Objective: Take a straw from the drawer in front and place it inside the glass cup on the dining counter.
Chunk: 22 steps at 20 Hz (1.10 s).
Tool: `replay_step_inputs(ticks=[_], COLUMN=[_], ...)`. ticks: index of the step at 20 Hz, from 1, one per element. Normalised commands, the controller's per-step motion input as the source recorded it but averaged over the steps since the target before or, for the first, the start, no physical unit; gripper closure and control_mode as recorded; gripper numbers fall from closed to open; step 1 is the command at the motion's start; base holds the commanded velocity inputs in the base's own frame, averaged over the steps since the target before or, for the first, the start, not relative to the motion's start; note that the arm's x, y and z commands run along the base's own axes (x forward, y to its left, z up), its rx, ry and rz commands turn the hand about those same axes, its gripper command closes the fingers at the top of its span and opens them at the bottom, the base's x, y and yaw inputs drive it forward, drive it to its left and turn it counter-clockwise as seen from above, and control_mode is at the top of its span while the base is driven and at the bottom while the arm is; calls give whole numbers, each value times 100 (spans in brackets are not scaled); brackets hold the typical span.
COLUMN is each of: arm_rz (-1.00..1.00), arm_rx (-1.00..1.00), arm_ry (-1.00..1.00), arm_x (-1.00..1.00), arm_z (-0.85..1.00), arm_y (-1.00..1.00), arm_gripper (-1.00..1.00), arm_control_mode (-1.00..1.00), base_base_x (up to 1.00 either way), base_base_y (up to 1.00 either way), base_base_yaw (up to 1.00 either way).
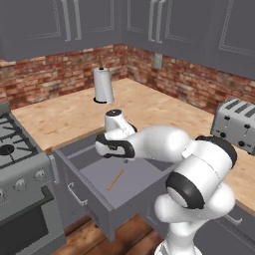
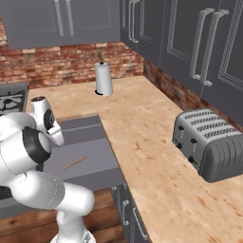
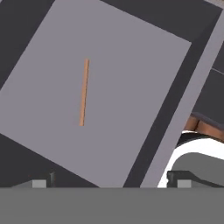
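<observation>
The drawer [image 1: 142, 174] stands pulled out below the wooden worktop, its flat grey bottom [image 3: 131, 65] bare except for the straw. The straw [image 1: 115, 179] is a thin brownish-orange stick lying flat near the middle of the drawer [image 2: 95, 147]; it also shows as a slanted line [image 2: 75, 163] and almost upright in the hand view [image 3: 84, 92]. My gripper [image 3: 111, 181] hovers above the drawer's back part, pointing down, open, with its two tips far apart and nothing between them. It is clear of the straw. The glass cup and the dining counter are out of view.
A paper towel roll [image 1: 103, 84] stands on the worktop by the brick wall. A silver toaster [image 2: 211, 142] sits at the right. The stove [image 1: 15, 164] borders the drawer on the left. Grey cabinets hang above.
</observation>
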Motion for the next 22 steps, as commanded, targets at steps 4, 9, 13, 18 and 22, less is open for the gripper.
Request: replay_step_inputs(ticks=[4,9,13,18,22], arm_rz=[-4,-3,-3,-6,-8], arm_rx=[3,0,0,0,0], arm_ry=[-6,-6,-3,0,0], arm_x=[17,23,21,16,16], arm_z=[-37,-32,-22,-21,-25], arm_y=[-5,-5,0,0,0], arm_gripper=[-100,-100,-100,-100,-100], arm_control_mode=[-100,-100,-100,-100,-100], base_base_x=[0,0,0,0,0], base_base_y=[0,0,0,0,0], base_base_yaw=[0,0,0,0,0])
